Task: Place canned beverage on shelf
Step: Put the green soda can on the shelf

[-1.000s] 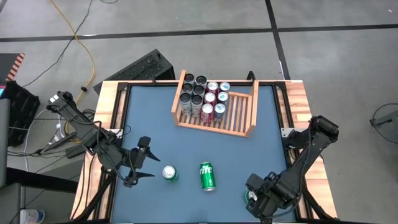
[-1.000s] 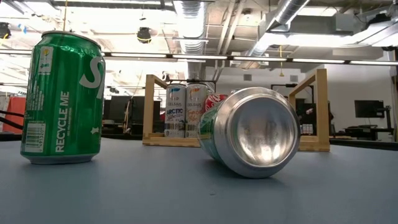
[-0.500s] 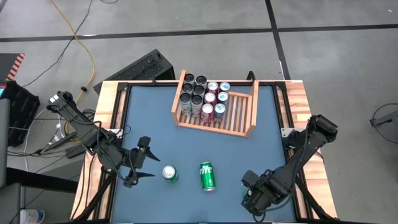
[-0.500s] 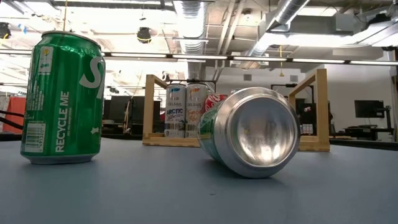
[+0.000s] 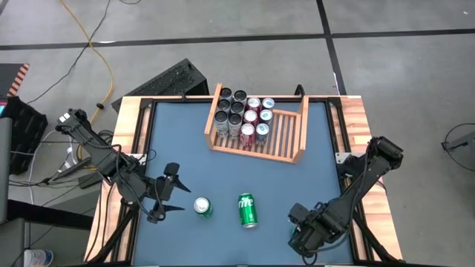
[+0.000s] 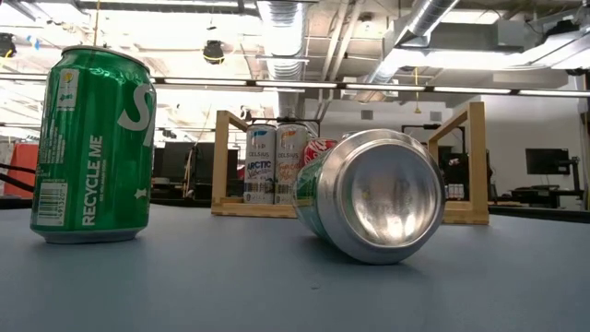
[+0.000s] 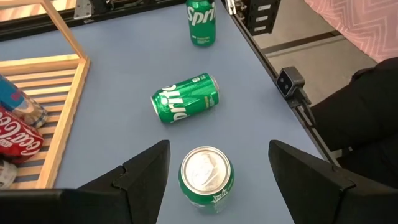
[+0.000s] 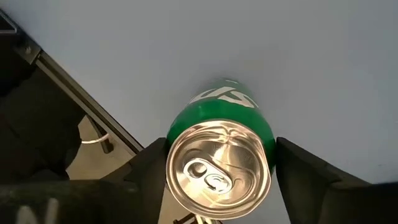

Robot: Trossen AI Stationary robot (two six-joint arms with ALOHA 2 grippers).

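Observation:
Three green Sprite cans are on the blue table. One stands upright [image 5: 202, 208], right in front of my open, empty left gripper [image 5: 174, 194], and shows between its fingers in the left wrist view [image 7: 206, 178]. One lies on its side [image 5: 247, 210] at the middle front. The third [image 8: 219, 168] stands near the near right corner, also seen in the left wrist view [image 7: 201, 22]. My right gripper [image 5: 300, 231] is closing and points down over this can, one finger on each side. The wooden shelf [image 5: 297, 137] at the far middle holds several cans.
The shelf's right half [image 5: 286, 130] shows bare slats. Its cans are packed in the left half [image 5: 241, 115]. A person sits beyond the table's near edge [image 7: 367, 106]. The table's wooden frame [image 5: 126, 119] runs along both sides.
My right gripper has moved a little toward the table's left edge, over the can near the near right corner. In the high view it now covers that can. It has stayed in place for the last half second. The cans have not moved.

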